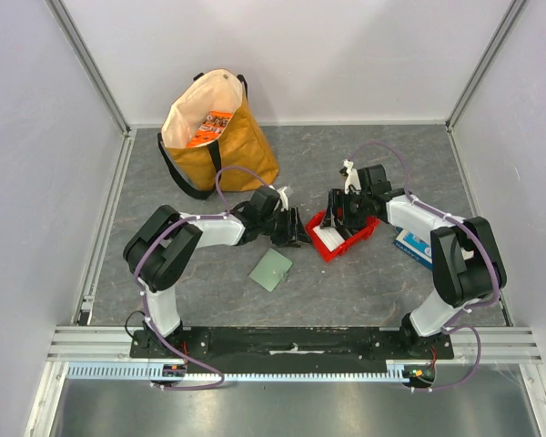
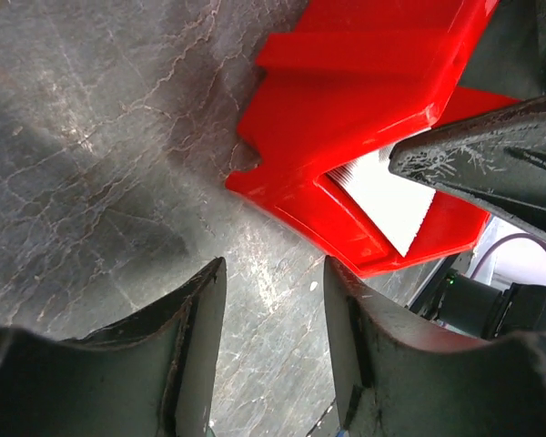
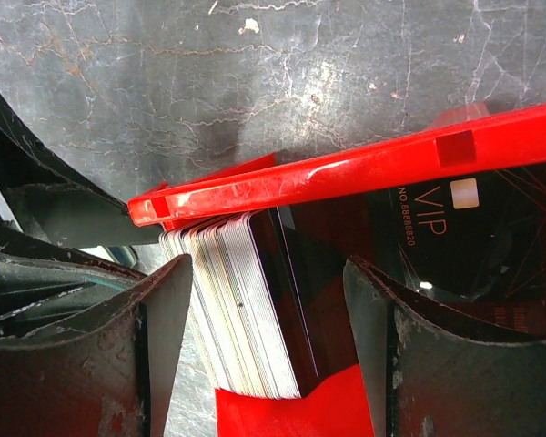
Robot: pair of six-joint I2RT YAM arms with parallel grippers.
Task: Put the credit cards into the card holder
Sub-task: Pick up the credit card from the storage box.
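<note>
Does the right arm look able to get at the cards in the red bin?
Probably yes. The open right gripper hangs right over the cards in the bin, its fingers roughly straddling the stack, with nothing covering it. The left gripper sits outside the bin.

Plain white walls [image 1: 291, 55] close in on three sides, with slanted aluminium posts [image 1: 89, 64] at the back corners. Below lies a grey, stone-veined tabletop [image 1: 346, 291], evenly lit with soft shadows. A silver rail [image 1: 91, 341] fronts it, with sheet metal [image 1: 291, 410] beneath.
</note>
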